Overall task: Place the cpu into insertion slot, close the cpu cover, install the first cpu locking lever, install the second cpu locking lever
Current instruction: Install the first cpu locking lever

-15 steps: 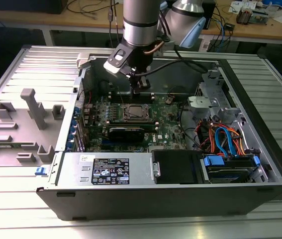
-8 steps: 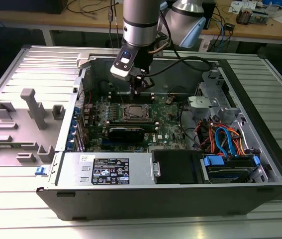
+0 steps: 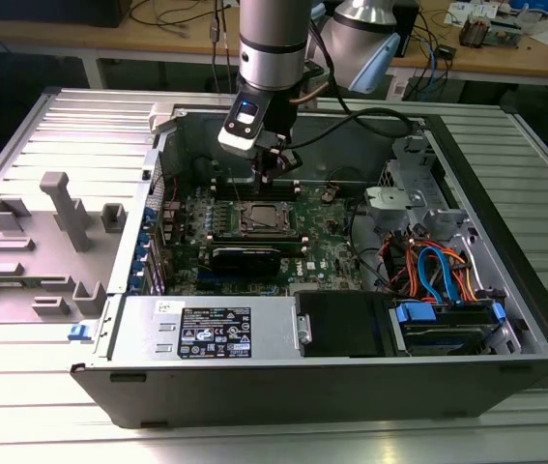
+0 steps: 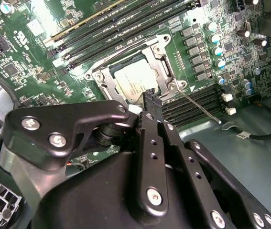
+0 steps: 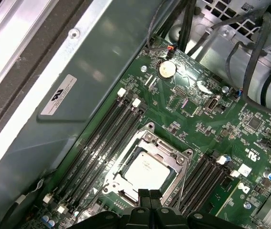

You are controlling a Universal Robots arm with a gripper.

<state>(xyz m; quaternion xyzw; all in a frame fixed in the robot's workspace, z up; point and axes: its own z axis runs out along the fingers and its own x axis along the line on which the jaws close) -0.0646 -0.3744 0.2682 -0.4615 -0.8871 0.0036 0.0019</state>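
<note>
On the exterior view's left a grey plastic holder (image 3: 56, 232) lies on the ribbed table (image 3: 22, 406), well apart from the work. Next to it stands the open computer case (image 3: 254, 396), with the power-supply box (image 3: 216, 329) along its near wall.

In the middle of the green board sits the insertion slot (image 3: 241, 220). The cpu (image 5: 147, 171) is in it — its dull metal top shows through the cut-out of the cpu cover (image 5: 171, 155), which lies flat over it in both wrist views. So I judge that the first two steps are done and the work is now at the locking levers.

In the second wrist view one thin wire lever (image 4: 200, 106) reaches out from a corner of the socket across the memory slots (image 5: 102, 138). It seems not hooked down. About the other lever I cannot tell.

The arm (image 3: 272, 43) stands almost vertical above the board. The gripper (image 5: 149, 194) hangs just over the socket's edge, with its fingers pressed together and nothing between them. I think such a thin wire calls for a low and exact contact — a small slip would scrape the board.

On the exterior view's right the blue and orange cables (image 3: 438, 266) lie well apart.
</note>
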